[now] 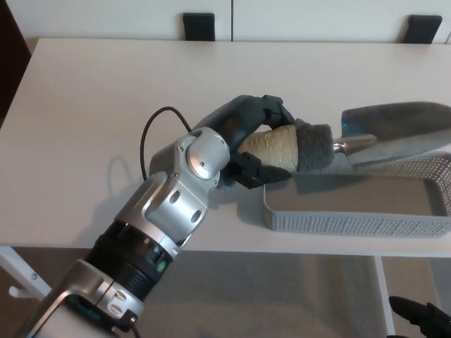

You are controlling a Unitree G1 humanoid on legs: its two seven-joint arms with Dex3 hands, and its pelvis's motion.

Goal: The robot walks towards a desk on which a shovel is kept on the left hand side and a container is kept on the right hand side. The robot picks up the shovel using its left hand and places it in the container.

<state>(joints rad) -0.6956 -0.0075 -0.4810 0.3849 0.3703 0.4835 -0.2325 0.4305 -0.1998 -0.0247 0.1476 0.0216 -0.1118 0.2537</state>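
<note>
We count one shovel [366, 137], one grey container [356, 201], one white desk [106, 127], two small black fittings behind the desk, and two robot hands: left hand [257, 141], right hand [423, 320].

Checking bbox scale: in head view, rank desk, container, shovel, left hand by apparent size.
1. desk
2. container
3. shovel, cut off at the frame edge and held above the desk, so only roughly below the container
4. left hand
</note>
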